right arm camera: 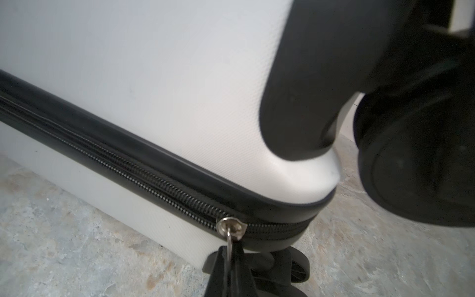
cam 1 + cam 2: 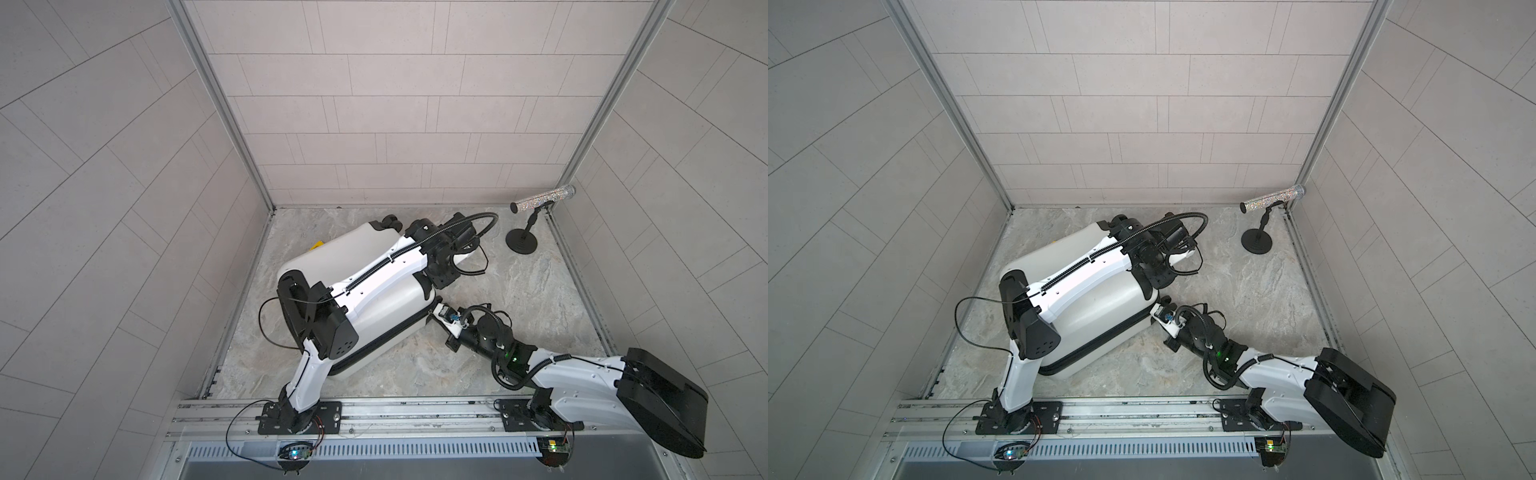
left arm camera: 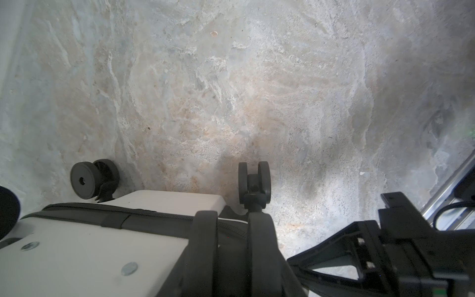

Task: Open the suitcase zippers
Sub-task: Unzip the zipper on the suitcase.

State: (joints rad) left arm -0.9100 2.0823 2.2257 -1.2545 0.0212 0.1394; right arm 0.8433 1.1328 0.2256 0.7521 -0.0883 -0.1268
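The suitcase [image 2: 386,313] lies on one shell in the middle of the marble floor [image 2: 519,311], wheels toward 2 o'clock. At its 3 o'clock corner the right gripper [image 1: 228,259] is pinched tight on the zipper pull [image 1: 228,240], so the unzipping is in hand. The left gripper [image 3: 232,218] has its fingers half parted, straddling the wheel end. Whether they clamp it I cannot tell. Next, I reckon, the pull must follow the zippers [image 1: 144,177] round that corner smoothly, without the case sliding.

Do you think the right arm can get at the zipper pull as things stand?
Likely yes: the right tool is shut on the zipper pull hanging from the silver slider at a corner of the suitcase, and nothing stands between.
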